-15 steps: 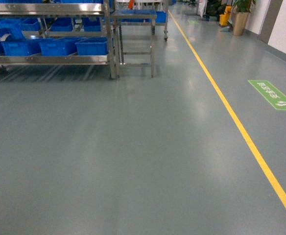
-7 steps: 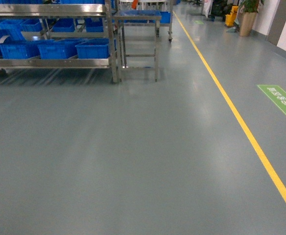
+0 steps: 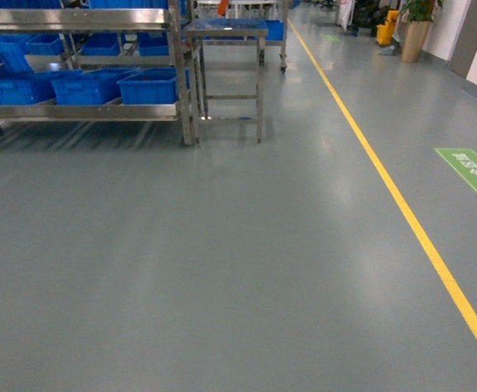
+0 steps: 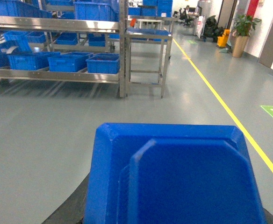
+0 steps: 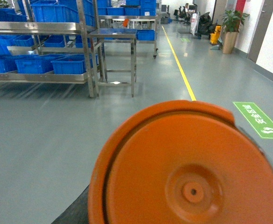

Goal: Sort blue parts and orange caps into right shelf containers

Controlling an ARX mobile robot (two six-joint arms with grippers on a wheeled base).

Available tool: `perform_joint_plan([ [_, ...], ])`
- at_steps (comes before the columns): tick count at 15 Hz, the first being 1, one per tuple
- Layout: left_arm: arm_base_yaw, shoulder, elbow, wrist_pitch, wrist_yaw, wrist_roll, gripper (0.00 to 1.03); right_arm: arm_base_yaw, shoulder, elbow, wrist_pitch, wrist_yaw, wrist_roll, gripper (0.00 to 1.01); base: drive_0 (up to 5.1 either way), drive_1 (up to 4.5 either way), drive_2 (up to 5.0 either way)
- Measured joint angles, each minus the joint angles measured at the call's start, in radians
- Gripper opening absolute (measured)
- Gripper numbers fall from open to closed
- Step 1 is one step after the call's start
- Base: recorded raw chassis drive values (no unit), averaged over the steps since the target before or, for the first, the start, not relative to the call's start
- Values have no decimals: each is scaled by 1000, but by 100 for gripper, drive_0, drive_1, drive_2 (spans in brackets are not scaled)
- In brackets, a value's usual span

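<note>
Robot's carrying a chunky blue plastic part (image 4: 174,175) filling the left wrist view and a round orange plastic cap (image 5: 188,165) filling the right one, presumably so both can go into the bright blue ribbed crates (image 3: 150,84) on the steel shelf (image 3: 83,112) at upper left (grippers themselves aren't visible, so can't tell how the jaws sit).

neither arm in head view; wrist cams blocked up close, fingers hidden, can't tell open or closed

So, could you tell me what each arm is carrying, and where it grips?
A blue part fills the left wrist view, an orange cap the right; grippers and grip points are hidden.
</note>
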Motion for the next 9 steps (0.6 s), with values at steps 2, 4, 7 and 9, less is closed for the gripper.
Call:
perform_joint_plan([
  [2,0,0,0,-1,0,0,42,0,0,0,1,0,0,45,-1,428,-429],
  [4,0,0,0,-2,0,0,42,0,0,0,2,0,0,45,0,429,-428],
  [7,0,0,0,-1,0,0,42,0,0,0,-1,0,0,45,1,430,-428],
  [9,0,0,0,2,0,0,42,0,0,0,-2,0,0,45,5,434,-424],
])
